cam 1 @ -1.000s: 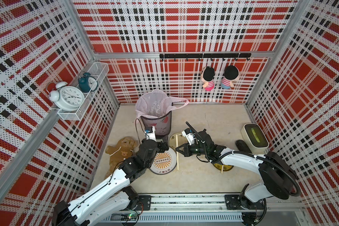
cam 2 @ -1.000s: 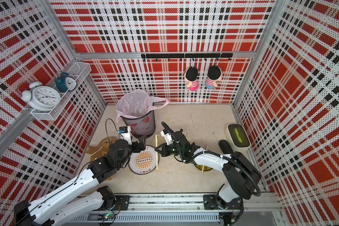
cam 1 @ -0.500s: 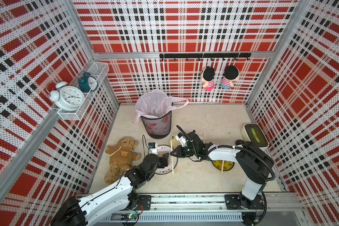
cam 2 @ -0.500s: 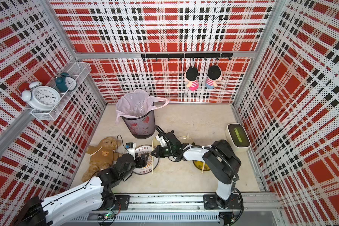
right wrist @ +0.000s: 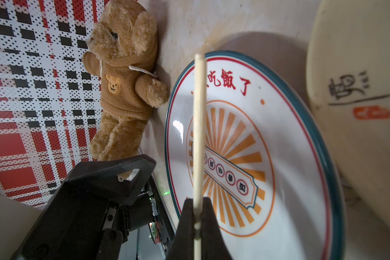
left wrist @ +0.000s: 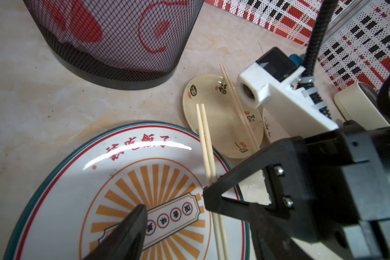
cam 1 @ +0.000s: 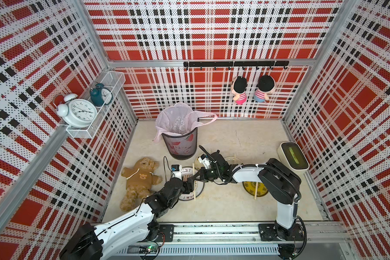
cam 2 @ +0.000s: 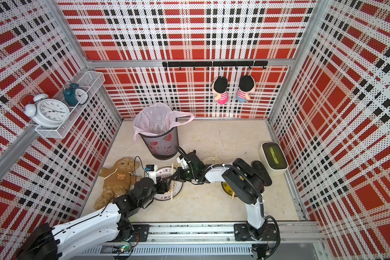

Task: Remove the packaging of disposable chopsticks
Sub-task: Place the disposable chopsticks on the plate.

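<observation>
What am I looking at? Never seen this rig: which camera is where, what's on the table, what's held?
Two robot arms stand on a front rail, each ending in a two-finger gripper. Two pictures look down on the whole booth from overhead; the other two come from a camera on each wrist. On the table sit a lined mesh bin, a teddy bear, a big sunburst plate and smaller dishes with loose chopsticks laid across. The right gripper is shut on a chopstick pair over the big plate; the left gripper hangs open close by, holding nothing.
</observation>
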